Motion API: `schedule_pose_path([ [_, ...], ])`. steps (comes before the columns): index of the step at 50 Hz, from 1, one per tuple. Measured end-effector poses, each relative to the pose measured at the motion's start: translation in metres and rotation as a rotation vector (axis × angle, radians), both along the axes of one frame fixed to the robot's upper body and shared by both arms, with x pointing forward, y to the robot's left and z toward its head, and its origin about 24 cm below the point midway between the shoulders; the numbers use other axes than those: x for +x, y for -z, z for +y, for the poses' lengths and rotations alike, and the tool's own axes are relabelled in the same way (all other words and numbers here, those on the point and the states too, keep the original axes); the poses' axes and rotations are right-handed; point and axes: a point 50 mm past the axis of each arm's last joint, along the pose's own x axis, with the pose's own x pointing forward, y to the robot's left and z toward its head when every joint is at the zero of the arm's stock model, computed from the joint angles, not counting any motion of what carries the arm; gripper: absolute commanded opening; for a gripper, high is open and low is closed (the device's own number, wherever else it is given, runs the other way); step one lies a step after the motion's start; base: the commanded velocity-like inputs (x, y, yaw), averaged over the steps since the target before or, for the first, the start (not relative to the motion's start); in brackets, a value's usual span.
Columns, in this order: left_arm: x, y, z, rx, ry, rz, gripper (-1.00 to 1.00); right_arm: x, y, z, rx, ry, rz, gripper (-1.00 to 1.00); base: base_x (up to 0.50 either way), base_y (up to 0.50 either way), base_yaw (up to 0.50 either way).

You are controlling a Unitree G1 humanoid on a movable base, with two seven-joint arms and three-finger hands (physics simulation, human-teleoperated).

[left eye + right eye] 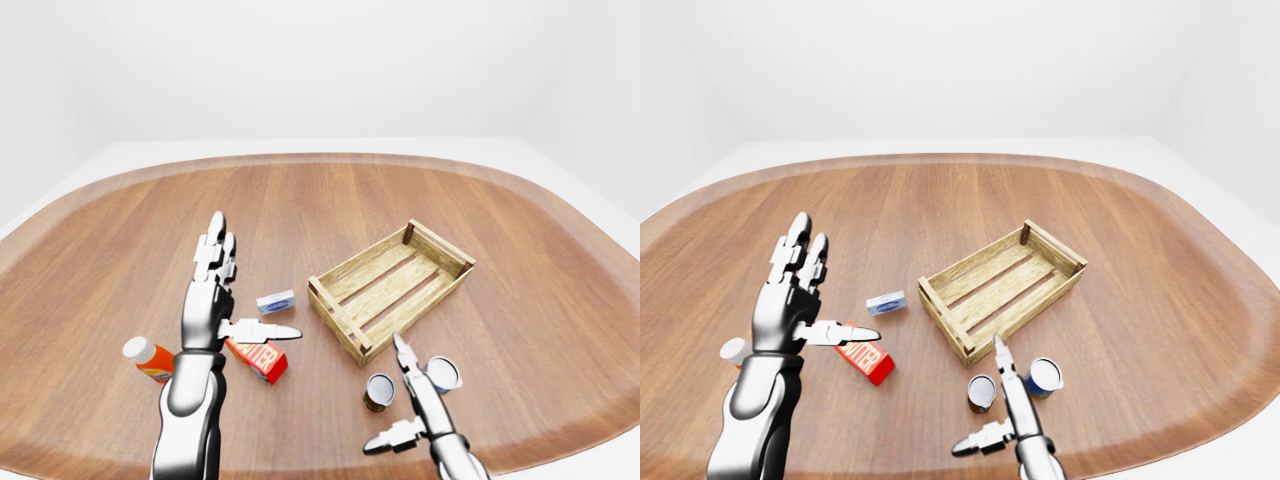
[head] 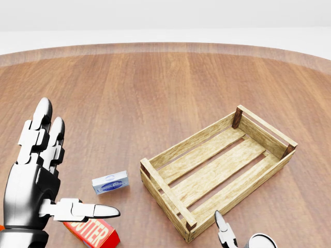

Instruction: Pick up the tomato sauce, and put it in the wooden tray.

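Observation:
The tomato sauce can (image 1: 378, 392), with a red and green label, stands upright on the table just below the wooden tray's (image 1: 392, 289) near corner. The tray holds nothing. My right hand (image 1: 405, 400) is open with fingers straight. It sits just right of the tomato sauce can, between it and a blue-labelled can (image 1: 441, 373), and grips neither. My left hand (image 1: 232, 295) is raised and open at the left, thumb pointing right above the butter box (image 1: 258, 359). In the head view only a right fingertip (image 2: 222, 228) shows at the bottom edge.
A small blue and white box (image 1: 276, 301) lies left of the tray. An orange bottle with a white cap (image 1: 150, 360) lies at the left, beside my left forearm. The round wooden table's (image 1: 560, 270) rim curves close along the bottom of the eye views.

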Motion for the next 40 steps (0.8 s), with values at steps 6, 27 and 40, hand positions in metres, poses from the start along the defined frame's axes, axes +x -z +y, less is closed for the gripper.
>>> schedule_pose_path([
  [6,0.0,-0.001,0.0,0.0,0.0,-0.003,1.0,0.002,0.001,0.001,-0.001,-0.001,-0.001,1.0,0.0,0.0,0.0],
  [27,-0.001,-0.001,0.0,-0.001,0.0,-0.002,1.0,0.005,0.01,0.001,-0.018,0.005,0.029,1.0,0.0,0.0,0.0],
  [40,0.0,0.001,0.0,-0.003,0.0,0.002,1.0,0.004,0.02,0.0,-0.036,0.01,0.067,1.0,0.0,0.0,0.0],
])
